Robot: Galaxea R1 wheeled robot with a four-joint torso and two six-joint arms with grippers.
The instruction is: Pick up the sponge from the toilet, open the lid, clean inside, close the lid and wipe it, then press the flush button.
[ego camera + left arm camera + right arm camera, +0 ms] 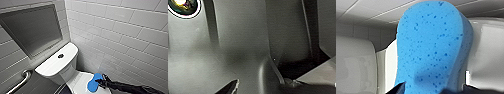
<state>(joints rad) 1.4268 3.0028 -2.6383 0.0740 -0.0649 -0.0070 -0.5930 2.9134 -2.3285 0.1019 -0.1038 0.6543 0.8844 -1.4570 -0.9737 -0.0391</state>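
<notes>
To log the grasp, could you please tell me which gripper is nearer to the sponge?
Right. The right gripper reaches for the sponge over the lid; where the left gripper is, I cannot tell.

High head camera looks down; close right wrist camera shares the sponge (433, 47).

The sponge (93, 83) is bright blue and oblong with rounded ends and a pore-speckled face. The right gripper (100, 82) is open at one end of it, over the white lid (79, 83), which lies shut. The toilet (58, 62) is glossy white, and its flat tank top carries a round dark button (60, 56).
</notes>
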